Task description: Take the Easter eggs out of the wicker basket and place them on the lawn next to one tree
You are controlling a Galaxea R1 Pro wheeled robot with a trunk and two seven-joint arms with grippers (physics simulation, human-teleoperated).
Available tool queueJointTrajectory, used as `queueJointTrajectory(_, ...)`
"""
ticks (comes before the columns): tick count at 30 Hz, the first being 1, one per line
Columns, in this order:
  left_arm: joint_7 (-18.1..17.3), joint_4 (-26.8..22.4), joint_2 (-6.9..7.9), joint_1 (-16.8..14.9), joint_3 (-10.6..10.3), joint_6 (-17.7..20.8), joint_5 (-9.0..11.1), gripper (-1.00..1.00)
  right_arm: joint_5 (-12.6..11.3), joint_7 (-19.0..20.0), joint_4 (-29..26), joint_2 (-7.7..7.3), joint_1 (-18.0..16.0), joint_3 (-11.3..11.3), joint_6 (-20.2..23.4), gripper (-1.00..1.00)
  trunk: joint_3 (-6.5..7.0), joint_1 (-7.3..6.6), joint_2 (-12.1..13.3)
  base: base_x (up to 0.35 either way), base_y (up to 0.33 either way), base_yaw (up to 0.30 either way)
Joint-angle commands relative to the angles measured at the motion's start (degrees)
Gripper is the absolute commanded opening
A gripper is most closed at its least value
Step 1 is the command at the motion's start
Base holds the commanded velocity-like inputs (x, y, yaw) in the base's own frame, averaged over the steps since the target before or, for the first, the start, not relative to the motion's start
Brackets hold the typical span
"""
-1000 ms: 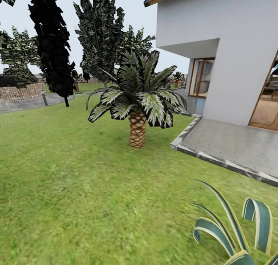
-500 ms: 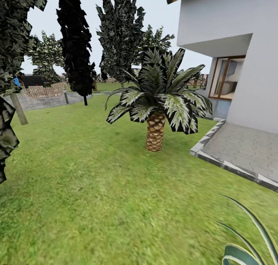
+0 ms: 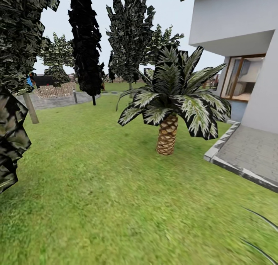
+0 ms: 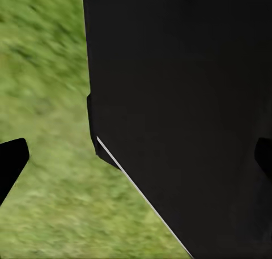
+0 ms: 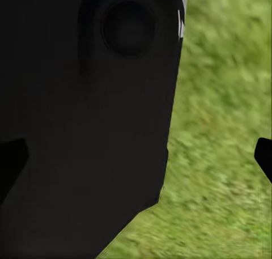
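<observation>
No basket or eggs in sight; robot's prob in transit over the lawn (image 3: 100, 187). Short palm (image 3: 168, 114) ahead is a valid tree too; for now steer w/ head scanning for wicker, toward the grey-trunk tree (image 3: 30, 107) by the lawn's far-left edge. Gripper state: can't tell, either arm.

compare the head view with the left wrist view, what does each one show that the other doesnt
Head view alone: a short palm with a scaly trunk, tall dark trees behind it, a leaning grey-brown trunk at the left, a white house with a window, and a paved terrace with a stone edge.

Left wrist view alone: a large black body part of the robot close to the camera, and a dark fingertip at the picture's edge; whether that gripper is open cannot be judged.

Both: the lawn, green and mottled, blurred in the wrist picture.
</observation>
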Motion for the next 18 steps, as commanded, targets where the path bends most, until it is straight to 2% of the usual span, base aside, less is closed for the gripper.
queueJointTrajectory(1, -0.2, 0.0, 0.01, 0.0, 0.0, 0.0, 0.0, 1.00, 0.5, 0.1, 0.1, -0.02, -0.1, 0.0, 0.0, 1.00, -0.04, 0.03, 0.0, 0.260, 0.232, 0.000)
queueJointTrajectory(14, -0.2, 0.0, 0.01, 0.0, 0.0, 0.0, 0.0, 1.00, 0.4, 0.1, 0.1, 0.07, -0.1, 0.0, 0.0, 1.00, -0.04, 0.03, 0.0, 0.260, 0.225, 0.000)
queueJointTrajectory(18, -0.2, 0.0, 0.01, 0.0, 0.0, 0.0, 0.0, 1.00, 0.4, 0.0, 0.1, 0.15, -0.1, 0.0, 0.1, 1.00, -0.04, 0.03, 0.0, 0.261, 0.219, 0.144)
